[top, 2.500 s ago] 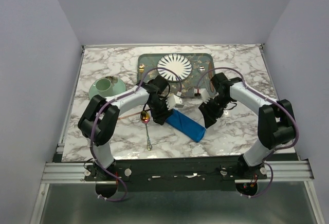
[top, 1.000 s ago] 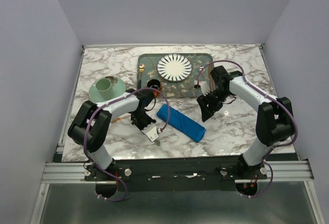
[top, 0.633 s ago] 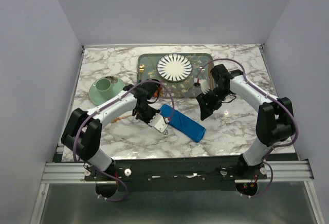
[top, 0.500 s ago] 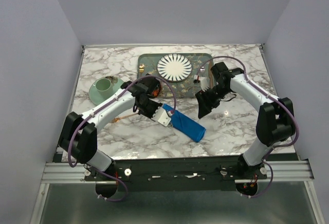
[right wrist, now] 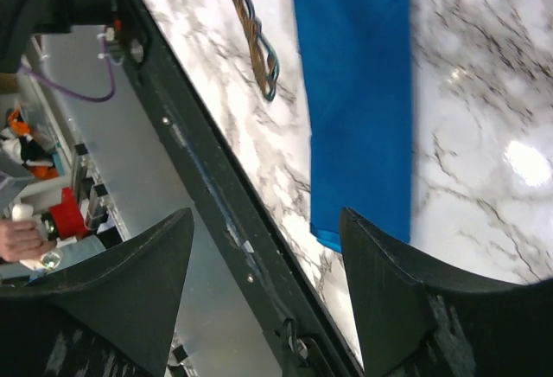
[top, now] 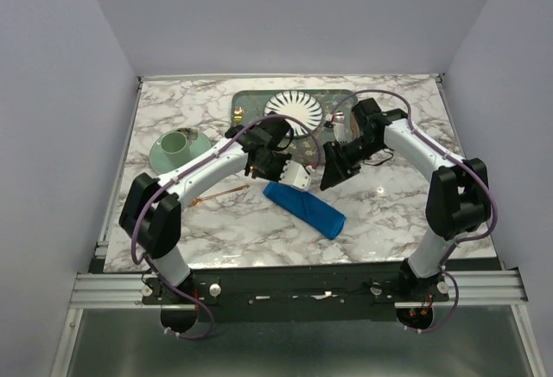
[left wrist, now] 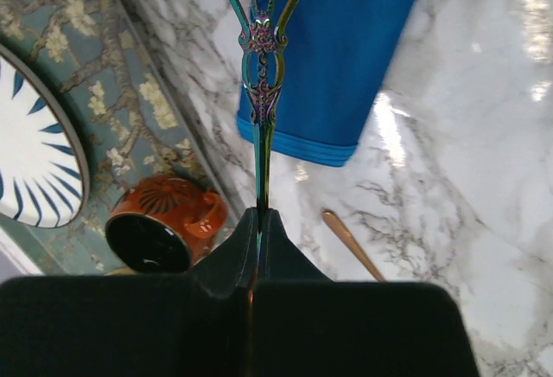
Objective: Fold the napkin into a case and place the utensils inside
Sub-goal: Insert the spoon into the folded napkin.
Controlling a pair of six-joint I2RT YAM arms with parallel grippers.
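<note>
While the narrow bright blue case [top: 303, 209] lies slantwise at the desk's [top: 389, 213] centre, the left jaws are pinched shut on the spoon [left wrist: 262, 92], gripping its ornate iridescent handle over the case's upper-left end. The right jaws gape wide, holding nothing. The copper fork [top: 221, 194] lies left of the case; the blossom-patterned tray [left wrist: 130, 92] carries a striped plate [top: 298, 105] and an orange cup [left wrist: 164, 232].

White grey-veined marble table [top: 389, 221] lies beneath left gripper [left wrist: 259, 217] and right gripper [right wrist: 265, 217]. Plain pale lavender walls [top: 285, 14] enclose it beyond and beside them. Glare spots noted on tabletop under right gripper.
</note>
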